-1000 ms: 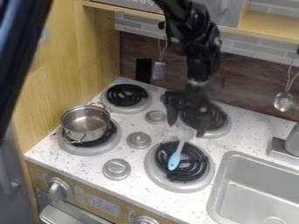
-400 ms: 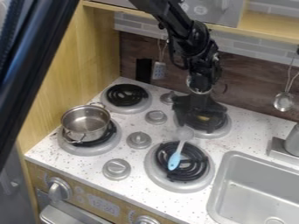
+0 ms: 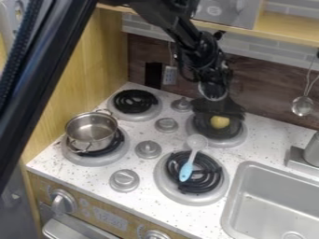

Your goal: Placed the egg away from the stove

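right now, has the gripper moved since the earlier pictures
Yes, the gripper has shifted right in the view, toward the back wall: earlier it hung over the back right burner's left and front edge, now over its rear part.

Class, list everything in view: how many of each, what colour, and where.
burners: four, black coils, silver rims, counter
egg: one, yellow, at back right burner
pot: one, silver, front left burner
spoon: one, blue handle, pale bowl, at front right burner
knobs: six, silver, four among burners, two in front
counter: one, speckled white, centre
sink: one, grey, right
faucet: one, grey, by sink
hanging utensils: two, silver-grey, back wall
side panel: one, wooden, left
bar: one, black, left foreground
arm: one, black, from top
gripper: one, black, over back right burner
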You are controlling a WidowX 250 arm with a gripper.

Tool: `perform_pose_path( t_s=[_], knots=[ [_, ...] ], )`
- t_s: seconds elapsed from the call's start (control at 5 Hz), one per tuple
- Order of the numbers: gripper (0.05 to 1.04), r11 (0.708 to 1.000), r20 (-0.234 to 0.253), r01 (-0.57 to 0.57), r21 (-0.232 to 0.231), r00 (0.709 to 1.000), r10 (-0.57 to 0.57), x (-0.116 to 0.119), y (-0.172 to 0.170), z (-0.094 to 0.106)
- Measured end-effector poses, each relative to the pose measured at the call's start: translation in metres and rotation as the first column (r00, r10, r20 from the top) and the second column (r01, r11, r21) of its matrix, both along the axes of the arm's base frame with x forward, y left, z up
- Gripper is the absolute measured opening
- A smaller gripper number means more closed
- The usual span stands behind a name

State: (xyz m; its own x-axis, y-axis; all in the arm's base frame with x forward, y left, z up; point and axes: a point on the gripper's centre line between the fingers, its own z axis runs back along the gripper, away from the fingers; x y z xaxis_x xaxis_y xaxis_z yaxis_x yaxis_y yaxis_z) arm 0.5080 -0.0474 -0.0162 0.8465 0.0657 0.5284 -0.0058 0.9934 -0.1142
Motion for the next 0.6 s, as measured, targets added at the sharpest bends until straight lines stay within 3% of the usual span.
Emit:
perform_pose_path(
  t_s=[0.2, 0.4, 0.6],
  knots=[
    [1.0, 0.999, 0.031, -0.019, 0.03, 0.999, 0.018, 0.02, 0.017, -0.009],
    [1.0, 0.998, 0.074, -0.051, 0.035, 0.996, 0.048, 0.039, 0.021, -0.001],
    [1.0, 0.998, 0.071, -0.067, -0.01, 0.995, 0.068, 0.046, 0.016, -0.009]
  ],
)
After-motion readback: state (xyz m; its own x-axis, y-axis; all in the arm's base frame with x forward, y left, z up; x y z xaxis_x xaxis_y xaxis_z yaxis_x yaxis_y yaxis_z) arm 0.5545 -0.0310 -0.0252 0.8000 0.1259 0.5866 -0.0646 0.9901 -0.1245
